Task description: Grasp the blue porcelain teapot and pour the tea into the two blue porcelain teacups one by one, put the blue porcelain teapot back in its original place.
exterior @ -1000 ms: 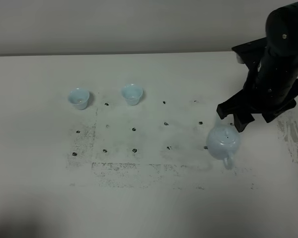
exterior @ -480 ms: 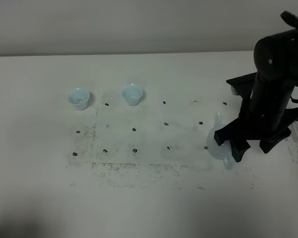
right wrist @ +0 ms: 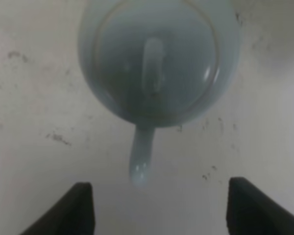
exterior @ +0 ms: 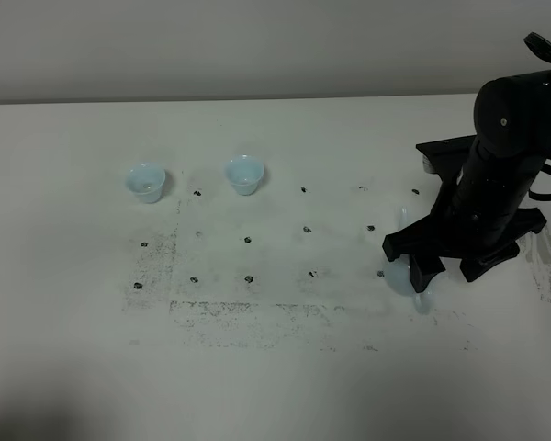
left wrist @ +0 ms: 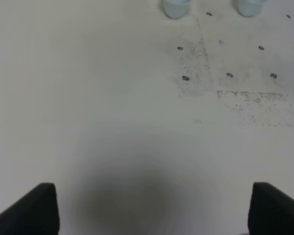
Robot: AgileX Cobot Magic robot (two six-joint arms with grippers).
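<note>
Pale blue glaze marks all three task pieces. The teapot sits on the white worktop on the right side, and the overhead view shows only part of its body, its spout and its handle past the black right arm. The right wrist view shows part of the teapot, lid on, with the handle pointing back between the two fingertips. The right jaws are spread wide and grasp nothing; we see no contact with the pot. The left jaws are likewise released, fingertips wide apart over bare worktop, nothing between them. The two cups stand upright side by side, well apart from the pot, towards the far left of the marked area. We cannot tell whether either cup holds any tea. We judge the task barely begun. The grasp is not yet made, so both pours and the return of the pot are all left. Apart from these, the worktop carries only a grid of small dark dots and grey scuffing. Nothing stands between pot and cups, so we see no obstacle. The one concern we note is the narrow handle, which we expect gives the jaws little to close on.
</note>
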